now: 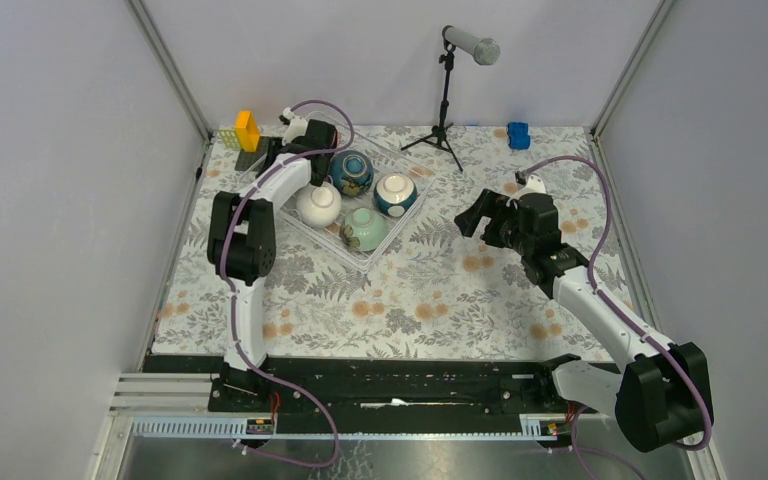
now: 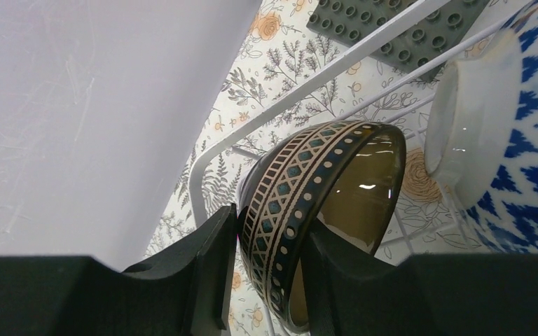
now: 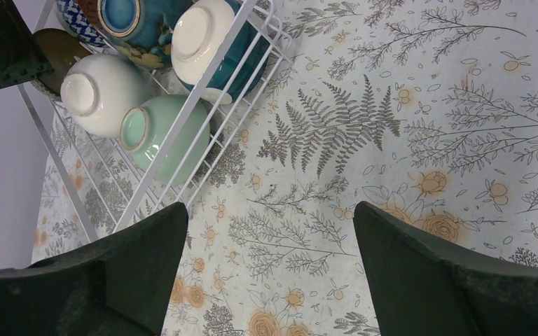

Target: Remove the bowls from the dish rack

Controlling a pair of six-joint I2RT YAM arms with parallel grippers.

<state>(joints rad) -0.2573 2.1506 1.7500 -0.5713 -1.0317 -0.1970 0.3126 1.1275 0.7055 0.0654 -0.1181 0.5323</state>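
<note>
The dish rack (image 1: 400, 215) is a white wire rack at the back left of the table. It holds a dark teal bowl (image 1: 352, 172), a teal bowl with a white base (image 1: 396, 194), a white bowl (image 1: 318, 205) and a pale green bowl (image 1: 364, 228), all also in the right wrist view. My left gripper (image 1: 315, 148) is at the rack's far left corner, part open around the rim of a brown patterned bowl (image 2: 322, 182), which stands on edge. A blue zigzag bowl (image 2: 525, 140) sits beside it. My right gripper (image 1: 475, 220) is open and empty (image 3: 270, 266) above the cloth, right of the rack (image 3: 203, 105).
A microphone stand (image 1: 447, 100) stands behind the rack. A grey studded plate (image 2: 392, 24) and a yellow block (image 1: 247, 130) lie at the back left corner, a blue object (image 1: 518, 135) at the back right. Walls enclose the table on three sides.
</note>
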